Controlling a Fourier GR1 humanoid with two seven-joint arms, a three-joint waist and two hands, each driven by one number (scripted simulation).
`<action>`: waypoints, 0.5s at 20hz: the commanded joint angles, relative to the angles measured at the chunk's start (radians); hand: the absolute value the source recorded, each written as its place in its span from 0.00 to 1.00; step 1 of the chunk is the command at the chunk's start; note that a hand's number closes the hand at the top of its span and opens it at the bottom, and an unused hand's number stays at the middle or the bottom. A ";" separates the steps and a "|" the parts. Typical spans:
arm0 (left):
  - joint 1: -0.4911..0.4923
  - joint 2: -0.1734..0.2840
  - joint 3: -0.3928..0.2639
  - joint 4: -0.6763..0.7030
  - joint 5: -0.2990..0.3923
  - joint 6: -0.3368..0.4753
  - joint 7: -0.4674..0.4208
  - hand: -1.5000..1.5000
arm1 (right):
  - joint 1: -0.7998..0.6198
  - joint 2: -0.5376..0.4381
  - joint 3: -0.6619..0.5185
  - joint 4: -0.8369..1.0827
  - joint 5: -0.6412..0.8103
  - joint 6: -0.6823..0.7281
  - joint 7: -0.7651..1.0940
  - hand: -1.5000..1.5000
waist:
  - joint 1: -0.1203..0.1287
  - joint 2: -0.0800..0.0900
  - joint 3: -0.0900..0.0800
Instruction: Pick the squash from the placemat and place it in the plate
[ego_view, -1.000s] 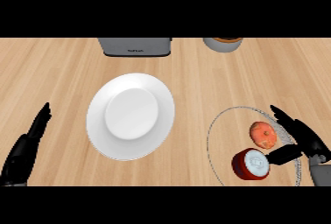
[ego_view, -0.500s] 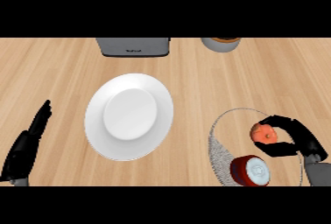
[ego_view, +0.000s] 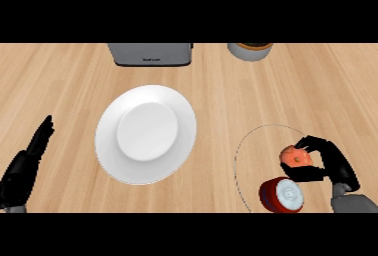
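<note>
- On the placemat (ego_view: 247, 145) at lower right, the right hand (ego_view: 328, 162) is curling its fingers round the orange squash (ego_view: 295, 156).
- Left of them, the white plate (ego_view: 148, 134) is sitting bare.
- At the left edge, the left hand (ego_view: 29, 160) is resting with fingers straight.

The grey appliance (ego_view: 150, 54) bears a small dark marking — too blurred to read.

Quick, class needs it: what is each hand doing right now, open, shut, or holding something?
Left hand: open, fingers straight, resting near the left edge, holding nothing.
Right hand: shut on the orange squash, over the placemat.
</note>
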 joint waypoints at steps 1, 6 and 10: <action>0.021 -0.020 -0.007 -0.012 -0.017 0.026 -0.006 0.50 | 0.112 0.010 0.122 -0.073 0.249 -0.144 0.197 1.00 | -0.014 -0.002 0.005; 0.043 -0.007 0.010 -0.039 0.008 0.004 0.015 0.50 | 0.212 0.084 0.232 -0.312 0.509 -0.291 0.433 1.00 | -0.022 -0.008 0.008; 0.025 -0.004 0.018 0.000 0.000 0.009 0.005 0.50 | 0.282 0.097 0.316 -0.557 0.735 -0.306 0.583 1.00 | -0.029 0.000 0.009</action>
